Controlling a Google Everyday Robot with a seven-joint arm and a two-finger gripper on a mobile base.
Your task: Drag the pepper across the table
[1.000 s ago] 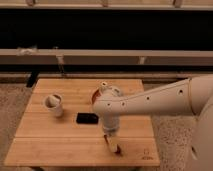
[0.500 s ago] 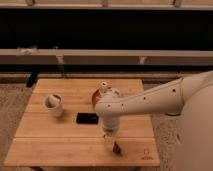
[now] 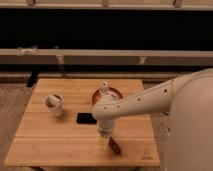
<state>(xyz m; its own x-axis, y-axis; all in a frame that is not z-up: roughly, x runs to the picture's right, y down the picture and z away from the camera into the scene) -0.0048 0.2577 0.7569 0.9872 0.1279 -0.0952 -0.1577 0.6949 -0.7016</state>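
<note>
The pepper (image 3: 115, 146) is a small dark-red chili lying on the light wooden table (image 3: 55, 145) near its front edge, right of centre. My gripper (image 3: 110, 142) points down from the white arm (image 3: 145, 102) and sits right at the pepper's left end, touching or nearly touching it. The arm reaches in from the right and covers part of the table's right side.
A flat black rectangle (image 3: 86, 118) lies just left of the arm's wrist. A white cup (image 3: 53, 103) stands at the left. An orange plate (image 3: 107, 95) with a small white object on it sits behind the arm. A dark logo mark (image 3: 146, 156) is at the front right corner.
The gripper has shifted slightly sideways and come down a little; the pepper has stayed in place.
</note>
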